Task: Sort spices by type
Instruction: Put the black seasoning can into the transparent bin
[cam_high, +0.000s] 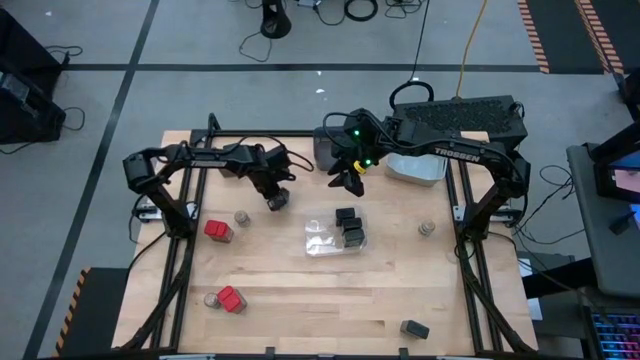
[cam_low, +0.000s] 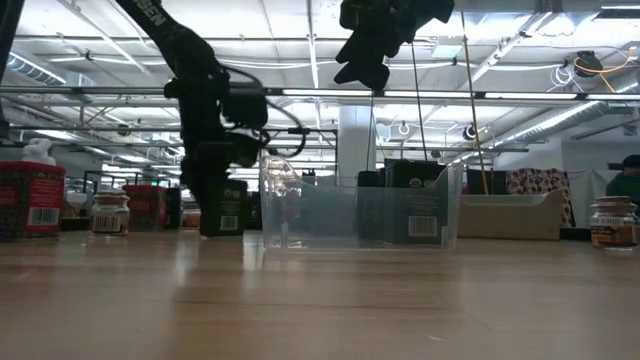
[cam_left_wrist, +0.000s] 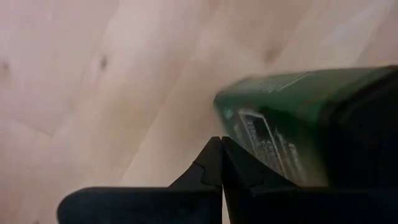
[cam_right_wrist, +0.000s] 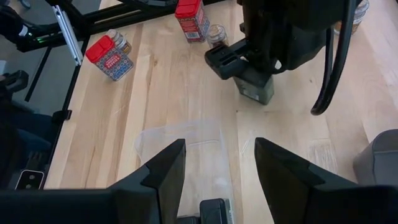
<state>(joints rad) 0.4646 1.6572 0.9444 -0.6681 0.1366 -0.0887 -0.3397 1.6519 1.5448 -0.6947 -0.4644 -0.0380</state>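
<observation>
Three dark boxes (cam_high: 349, 228) already sit inside the clear bin (cam_high: 322, 243), and a fourth is still outside it. My left gripper (cam_high: 277, 199) is shut and empty beside a dark spice box (cam_right_wrist: 255, 85), standing on the wooden table (cam_high: 300, 300) just beside the clear bin, on the side toward the red-topped boxes (cam_high: 218, 230). My right gripper (cam_right_wrist: 217, 165) hangs spread and empty above the bin. The box stands upright, long axis vertical, label facing outward. My worry is the bin's thin wall: if I carry the box across too low, its base could catch the rim and shove or tip the bin. A shallow grip could also let the box tilt on release.
</observation>
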